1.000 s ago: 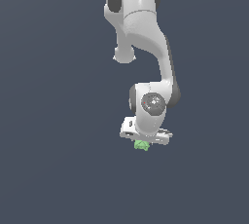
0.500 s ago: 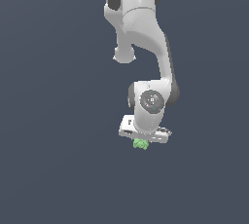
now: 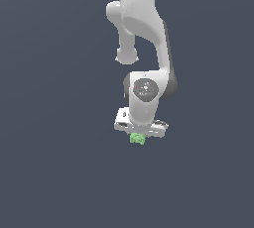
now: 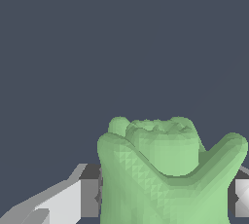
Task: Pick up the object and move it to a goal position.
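The object (image 3: 137,139) is a small light-green lumpy item with knobbly bumps. In the exterior view it sits right under the white arm's hand, between the short fingers of my gripper (image 3: 138,138). In the wrist view the object (image 4: 168,169) fills the space between the two fingers (image 4: 73,201), which press on its sides. My gripper is shut on the object and holds it off the ground. The fingertips are mostly hidden by the object.
Only a flat dark grey-blue ground (image 3: 49,172) shows around the arm. No goal marker shows in either view.
The arm with the object has drifted slightly up and to the exterior view's left. The grip has not changed.
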Action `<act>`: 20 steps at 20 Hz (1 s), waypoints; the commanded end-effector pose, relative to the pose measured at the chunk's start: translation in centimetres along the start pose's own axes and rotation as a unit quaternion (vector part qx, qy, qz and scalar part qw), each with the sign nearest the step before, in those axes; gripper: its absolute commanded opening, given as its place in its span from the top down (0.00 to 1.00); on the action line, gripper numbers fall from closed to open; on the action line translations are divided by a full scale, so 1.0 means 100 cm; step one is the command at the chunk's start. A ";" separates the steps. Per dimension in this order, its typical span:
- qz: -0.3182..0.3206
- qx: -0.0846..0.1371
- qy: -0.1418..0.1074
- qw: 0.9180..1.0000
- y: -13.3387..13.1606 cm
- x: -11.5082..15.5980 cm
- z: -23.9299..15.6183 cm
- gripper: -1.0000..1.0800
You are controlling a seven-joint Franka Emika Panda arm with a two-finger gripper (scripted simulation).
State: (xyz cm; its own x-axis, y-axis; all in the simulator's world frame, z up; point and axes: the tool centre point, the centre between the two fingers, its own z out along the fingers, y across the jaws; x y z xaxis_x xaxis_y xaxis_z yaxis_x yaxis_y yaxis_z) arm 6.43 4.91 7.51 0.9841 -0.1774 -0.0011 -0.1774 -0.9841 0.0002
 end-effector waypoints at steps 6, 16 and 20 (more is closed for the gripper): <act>0.000 0.000 0.000 1.000 0.046 -0.026 -0.045 1.00; 0.001 0.001 0.000 1.000 0.121 -0.069 -0.117 1.00; 0.001 0.002 0.000 1.000 0.153 -0.087 -0.149 1.00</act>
State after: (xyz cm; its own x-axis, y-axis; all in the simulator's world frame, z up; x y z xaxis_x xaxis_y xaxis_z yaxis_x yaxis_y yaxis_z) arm -3.87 -7.53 21.22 0.9839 -0.1787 -0.0008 -0.1787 -0.9839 -0.0022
